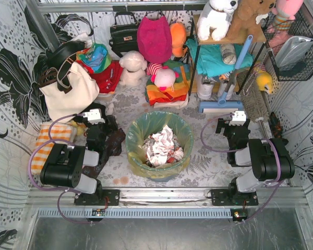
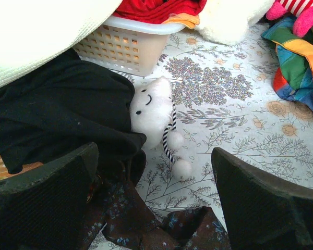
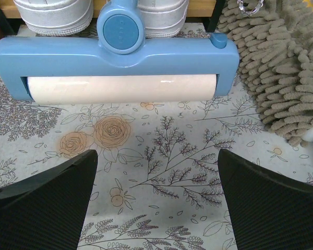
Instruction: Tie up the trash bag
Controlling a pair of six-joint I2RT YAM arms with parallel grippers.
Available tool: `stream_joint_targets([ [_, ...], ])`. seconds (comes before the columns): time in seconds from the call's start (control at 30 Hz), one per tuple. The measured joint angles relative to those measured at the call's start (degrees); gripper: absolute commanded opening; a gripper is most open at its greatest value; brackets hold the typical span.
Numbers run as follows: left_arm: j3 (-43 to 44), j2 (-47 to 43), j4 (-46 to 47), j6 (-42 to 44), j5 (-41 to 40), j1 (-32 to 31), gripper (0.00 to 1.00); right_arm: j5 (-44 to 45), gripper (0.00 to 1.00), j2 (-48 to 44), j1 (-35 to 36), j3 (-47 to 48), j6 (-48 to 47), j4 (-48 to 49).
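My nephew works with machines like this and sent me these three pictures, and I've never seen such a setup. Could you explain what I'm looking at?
The machine is two robot arms, a left arm and a right arm, bolted at the near edge of a table covered in flowered cloth. The overhead picture comes from a fixed camera above and behind them. The other two come from a camera on each wrist, so the dark shapes at the bottom are that arm's own fingers. In the middle a yellow trash bag stands open, not yet tied, with crumpled paper inside. The left gripper faces a black cloth and a small white plush toy. The right gripper faces a blue roller head and a grey mop. Both grippers are open and hold nothing.
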Motion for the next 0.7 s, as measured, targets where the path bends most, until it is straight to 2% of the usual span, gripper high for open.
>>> stream_joint_targets([
  [0.7,0.0,0.0,0.0,-0.1,1.1,0.1,0.98,0.0,0.97,0.0,0.0,0.0,0.0,0.0],
])
